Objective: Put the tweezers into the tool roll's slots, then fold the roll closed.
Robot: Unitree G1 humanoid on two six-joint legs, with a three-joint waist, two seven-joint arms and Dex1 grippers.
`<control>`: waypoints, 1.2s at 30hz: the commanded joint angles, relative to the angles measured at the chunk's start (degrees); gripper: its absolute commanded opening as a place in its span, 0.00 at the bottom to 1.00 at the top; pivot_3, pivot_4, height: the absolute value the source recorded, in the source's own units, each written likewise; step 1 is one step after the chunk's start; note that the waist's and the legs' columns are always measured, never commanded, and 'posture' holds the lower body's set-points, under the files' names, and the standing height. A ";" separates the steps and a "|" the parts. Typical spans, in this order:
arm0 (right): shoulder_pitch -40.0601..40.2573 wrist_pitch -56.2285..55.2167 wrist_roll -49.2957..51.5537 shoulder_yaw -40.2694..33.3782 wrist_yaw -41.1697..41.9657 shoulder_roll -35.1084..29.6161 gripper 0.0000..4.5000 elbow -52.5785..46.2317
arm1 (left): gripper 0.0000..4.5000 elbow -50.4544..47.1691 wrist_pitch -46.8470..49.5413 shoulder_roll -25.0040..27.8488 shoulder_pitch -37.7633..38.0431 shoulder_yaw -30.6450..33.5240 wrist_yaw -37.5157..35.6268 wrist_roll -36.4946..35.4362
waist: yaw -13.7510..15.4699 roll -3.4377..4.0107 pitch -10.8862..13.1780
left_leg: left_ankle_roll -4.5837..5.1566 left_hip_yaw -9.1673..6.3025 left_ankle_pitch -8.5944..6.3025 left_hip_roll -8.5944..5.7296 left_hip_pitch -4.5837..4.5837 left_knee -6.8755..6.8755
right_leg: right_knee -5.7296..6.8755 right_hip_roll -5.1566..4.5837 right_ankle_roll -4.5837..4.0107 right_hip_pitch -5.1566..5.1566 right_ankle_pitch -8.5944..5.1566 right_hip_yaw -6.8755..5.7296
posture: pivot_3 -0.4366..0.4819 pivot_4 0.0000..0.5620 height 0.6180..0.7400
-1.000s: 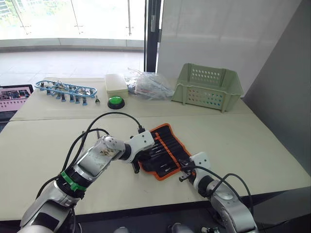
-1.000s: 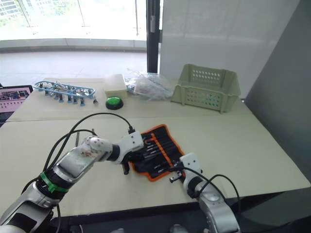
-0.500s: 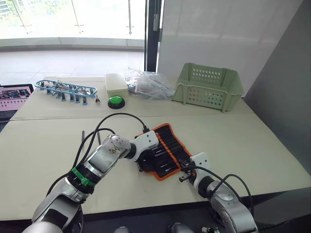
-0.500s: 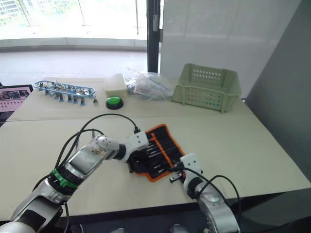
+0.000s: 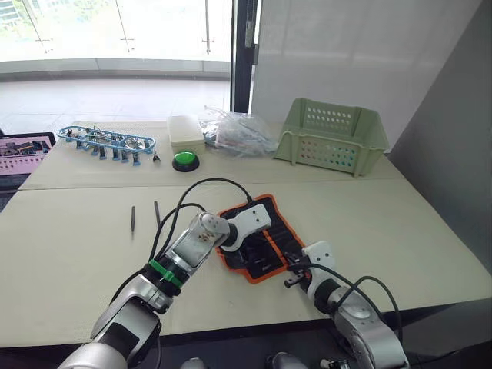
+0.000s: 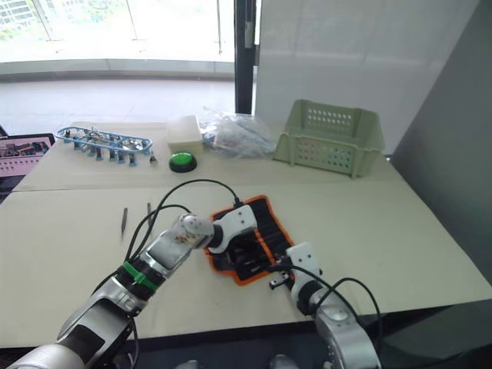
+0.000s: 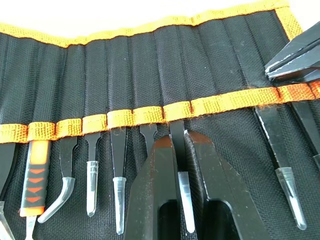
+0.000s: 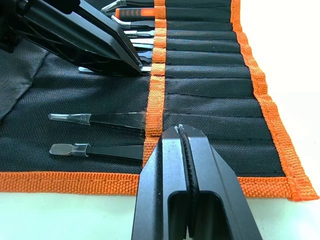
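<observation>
Our left pincer [image 7: 179, 165], moved onto the roll [image 5: 280, 227], grips a slotted tweezer [image 7: 181, 172]; right pincer [image 8: 184, 137] shut; two tweezers [image 5: 132, 218] remain.

Robot test bench in a bright office-like room

A plain pale tabletop [image 5: 69, 254] holds lab clutter: a green push button [image 5: 183, 160], a blue clip rack [image 5: 108, 141], a bag of cables [image 5: 234, 134] and a green basket [image 5: 332, 137], beside a pink basket, floor-length windows [image 5: 115, 34] and a white partition [image 5: 361, 54].
</observation>
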 commanded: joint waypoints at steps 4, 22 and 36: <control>3.50 5.53 -1.67 2.58 -0.13 -1.05 0.00 6.27 | 0.18 -2.57 -0.59 0.98 -0.33 3.77 1.20 0.93 | -0.03 0.01 0.01 | -0.05 0.00 -0.03 -0.01 -0.03 0.05 | 0.00 -0.02 0.01 0.00 0.01 0.00 | 0.48 0.27 0.85; 0.31 4.83 -1.41 1.27 2.46 -3.24 0.00 9.78 | 1.00 -44.55 5.10 12.78 44.69 51.27 7.32 -12.04 | -1.07 -0.10 0.33 | 0.30 -0.01 -0.15 0.19 0.45 -0.12 | 0.35 0.03 -0.06 -0.14 0.16 -0.14 | 0.48 0.27 0.85; -1.75 4.85 -1.09 0.12 6.34 -5.80 0.00 12.63 | 1.00 -54.27 -11.47 -11.80 80.44 70.70 16.27 -22.65 | -0.49 0.03 0.25 | -0.41 -0.28 -0.57 0.49 -0.93 0.06 | -2.09 -1.07 -0.04 -0.51 0.14 -1.37 | 0.48 0.27 0.85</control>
